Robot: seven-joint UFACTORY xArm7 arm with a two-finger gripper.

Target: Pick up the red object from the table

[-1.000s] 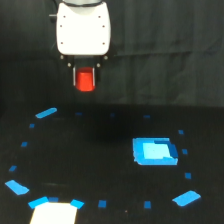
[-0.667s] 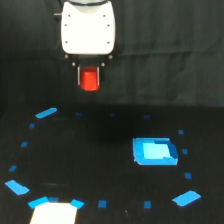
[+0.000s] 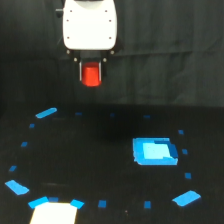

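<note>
The gripper (image 3: 91,75) hangs in the upper part of the exterior view, a smooth, glossy white housing with rounded corners, from whose underside two thin dark fingers (image 3: 80,71) drop straight down. Between them sits the red object (image 3: 91,75), a stubby bright red-orange block with a rounded lower end and a matte, slightly glowing look; the jaws stand clamped against its two sides, and it is narrower than the white body above it. It is held clear above the table (image 3: 100,150), a flat black surface with a dull finish that merges into the dark backdrop behind. Small blue tape marks lie scattered over that surface in a loose ring: an elongated slanted strip (image 3: 46,113) toward the exterior view's left, a leaf-shaped piece (image 3: 17,187) low on the same side, a similar piece (image 3: 186,198) low on the exterior view's right, and several tiny square dots (too small to tell their edges). A bright blue rectangular patch (image 3: 154,151) lies on the exterior view's right, paler at its middle and crisp at its corners. At the bottom edge a white patch (image 3: 52,213), flat and rectangular, is bordered along its top by blue tape and cut off by the frame.
</note>
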